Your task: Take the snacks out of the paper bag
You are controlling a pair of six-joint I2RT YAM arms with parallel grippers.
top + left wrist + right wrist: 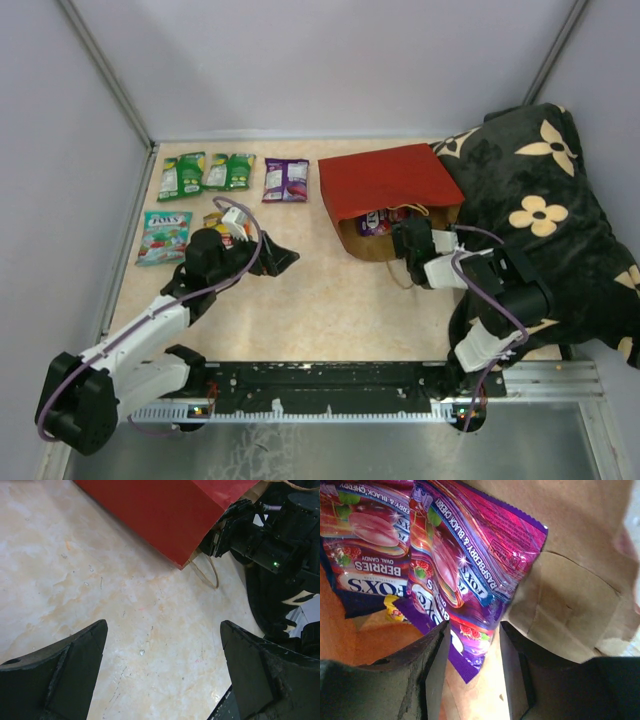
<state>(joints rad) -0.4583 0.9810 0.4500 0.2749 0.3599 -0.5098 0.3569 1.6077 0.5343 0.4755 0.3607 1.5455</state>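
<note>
right claw (474, 647), half-narrowed, astride just the lower corner of the purple packet (470, 565) inside the paper bag (570, 595); could slip off glossy film or pinch the bag wall. left claw (164, 630) wide above counter (75, 570).

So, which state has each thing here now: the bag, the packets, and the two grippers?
Paper bag: lying on its side, mouth toward the arms, packets inside.
Purple packet: inside the bag, lower corner between two jaws.
Loose packets: lying flat on the table, outside the bag.
Left gripper: wide open, empty, over the table.
Right gripper: in the bag's mouth, partly open around the purple packet's corner.
</note>
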